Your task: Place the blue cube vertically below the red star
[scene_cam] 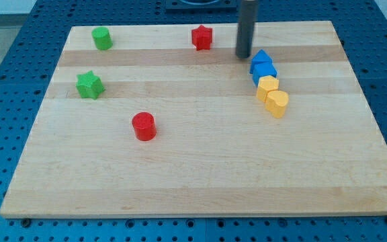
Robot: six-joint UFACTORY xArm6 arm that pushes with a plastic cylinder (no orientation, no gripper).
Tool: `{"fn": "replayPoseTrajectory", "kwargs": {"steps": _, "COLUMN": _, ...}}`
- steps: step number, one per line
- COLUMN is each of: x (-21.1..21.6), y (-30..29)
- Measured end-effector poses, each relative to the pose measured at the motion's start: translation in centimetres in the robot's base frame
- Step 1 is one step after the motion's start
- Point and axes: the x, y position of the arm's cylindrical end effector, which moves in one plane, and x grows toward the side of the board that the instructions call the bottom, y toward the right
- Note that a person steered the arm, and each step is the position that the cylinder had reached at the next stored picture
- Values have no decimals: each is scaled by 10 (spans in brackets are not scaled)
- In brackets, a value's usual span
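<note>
1. Your arm carries no gripper; my tip (244, 56) rests just left of the blue cube (264, 71).
2. That cube sits well right of the red star (201, 37), slightly lower on the surface (200, 168).

Tip (244, 56) on board (193, 175), just off upper-left of blue cube (263, 71). Second blue block (261, 57) above the cube; two yellow blocks (273, 95) below it. Red star (202, 37) to the view's left of tip.
</note>
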Motion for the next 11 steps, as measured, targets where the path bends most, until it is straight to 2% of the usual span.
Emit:
{"fn": "replayPoseTrajectory", "kwargs": {"steps": 1, "x": 5, "y": 29}}
{"fn": "replayPoseTrajectory", "kwargs": {"steps": 4, "x": 76, "y": 28}}
{"fn": "replayPoseTrajectory", "kwargs": {"steps": 6, "x": 61, "y": 3}}
{"fn": "replayPoseTrajectory", "kwargs": {"steps": 8, "x": 68, "y": -44}}
{"fn": "replayPoseTrajectory", "kwargs": {"steps": 10, "x": 112, "y": -82}}
{"fn": "replayPoseTrajectory", "kwargs": {"steps": 11, "x": 156, "y": -70}}
